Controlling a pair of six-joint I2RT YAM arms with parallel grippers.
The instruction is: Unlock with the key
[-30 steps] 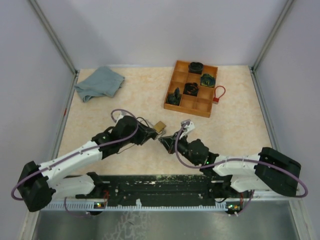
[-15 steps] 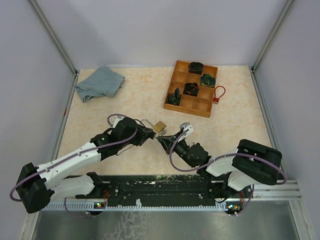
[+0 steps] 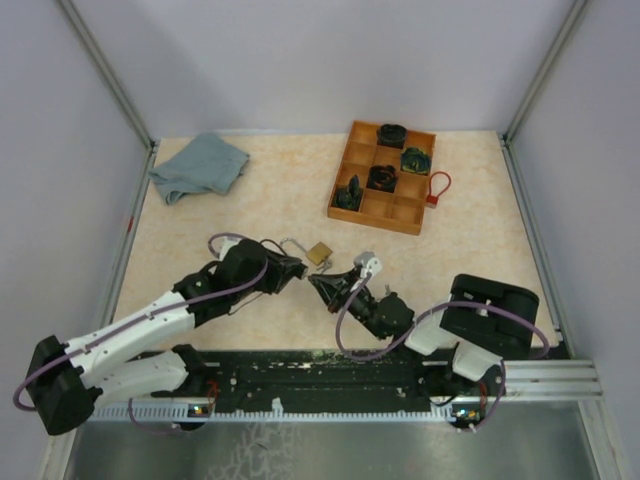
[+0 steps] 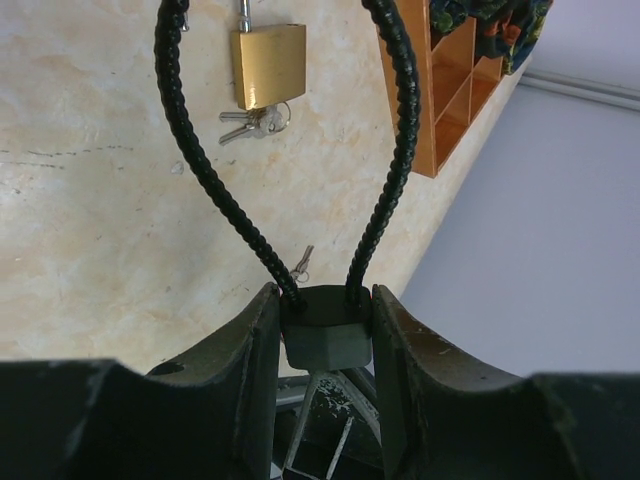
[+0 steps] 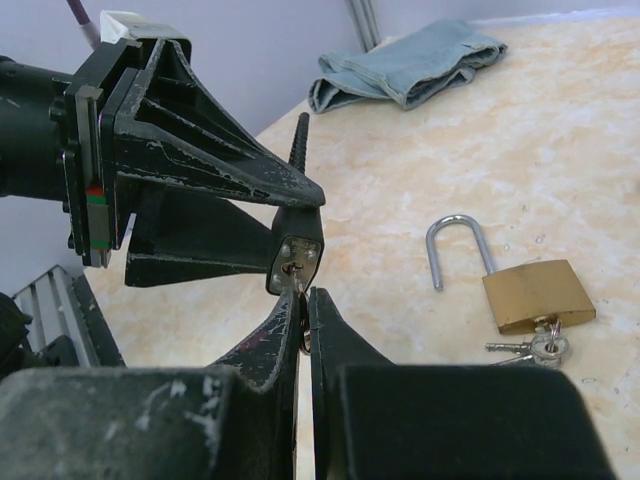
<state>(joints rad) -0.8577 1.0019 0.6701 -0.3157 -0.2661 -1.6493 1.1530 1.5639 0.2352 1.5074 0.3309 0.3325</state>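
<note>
My left gripper [image 4: 325, 300] is shut on the black hexagonal body of a cable lock [image 4: 327, 335]. Its black cable loop [image 4: 190, 150] arches toward the camera. In the right wrist view the lock's keyhole end [image 5: 295, 258] faces my right gripper [image 5: 304, 300]. That gripper is shut on a small key [image 5: 299, 285] whose tip sits in the keyhole. In the top view the left gripper [image 3: 290, 268] and the right gripper [image 3: 322, 284] meet tip to tip at the table's middle front.
A brass padlock [image 3: 319, 252] with its shackle open and keys hanging lies just beyond the grippers. It also shows in both wrist views [image 4: 268, 65] [image 5: 535, 293]. A wooden compartment tray [image 3: 375, 218] stands at the back right beside a red cable lock [image 3: 438, 187]. A blue cloth [image 3: 200, 165] lies back left.
Both grippers have shifted a little left, still joined at the lock. The right arm has folded in leftward. The brass padlock has not moved.
</note>
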